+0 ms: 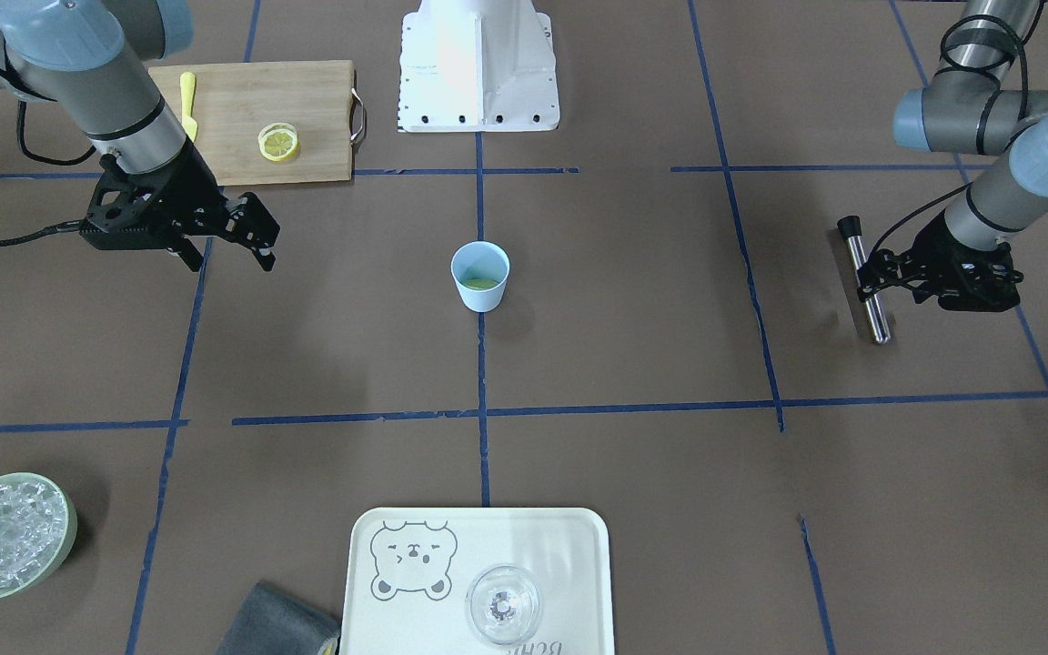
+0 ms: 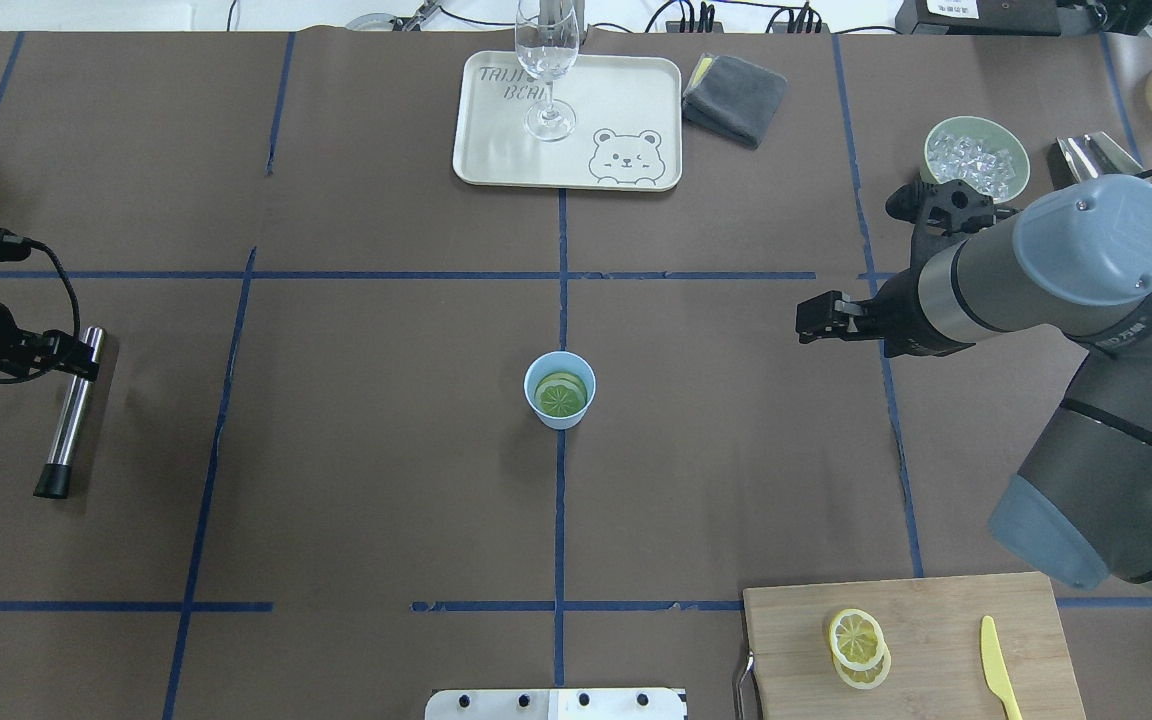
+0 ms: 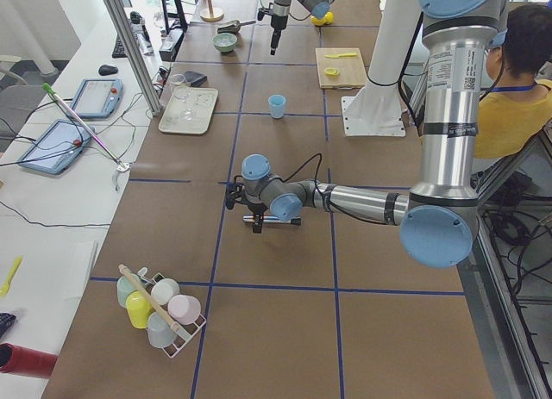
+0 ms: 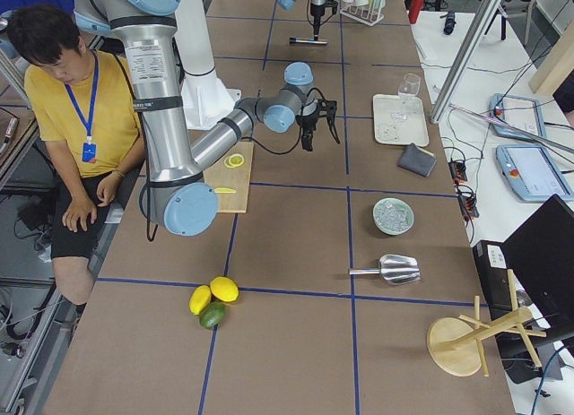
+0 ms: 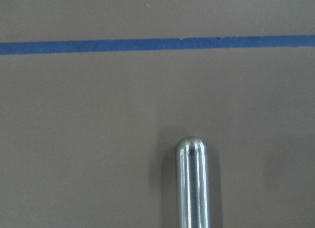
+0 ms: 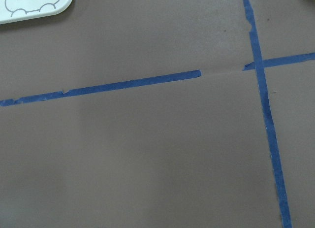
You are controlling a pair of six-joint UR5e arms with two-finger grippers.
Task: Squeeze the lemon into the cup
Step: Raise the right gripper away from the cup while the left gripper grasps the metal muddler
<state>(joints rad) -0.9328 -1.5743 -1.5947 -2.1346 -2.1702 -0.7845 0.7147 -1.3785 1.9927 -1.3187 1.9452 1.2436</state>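
Observation:
The light blue cup (image 2: 560, 390) stands at the table's centre, also in the front-facing view (image 1: 480, 276). A greenish citrus slice (image 2: 561, 397) lies inside it. The lemon (image 2: 858, 640), stacked yellow slices with a wheel pattern, lies on the wooden cutting board (image 2: 936, 610); it also shows in the front-facing view (image 1: 278, 143). My right gripper (image 1: 231, 262) is open and empty, in the air between board and cup. My left gripper (image 1: 879, 282) is far from the cup, down at one end of a metal rod (image 2: 71, 415) lying on the table. I cannot tell whether it grips the rod.
A yellow plastic knife (image 2: 998, 680) lies on the board. A tray (image 2: 496, 150) with a clear glass (image 2: 547, 70), a grey cloth (image 2: 734, 95) and a green bowl of ice (image 2: 976, 158) are at the far side. A person (image 4: 76, 119) sits beside the robot.

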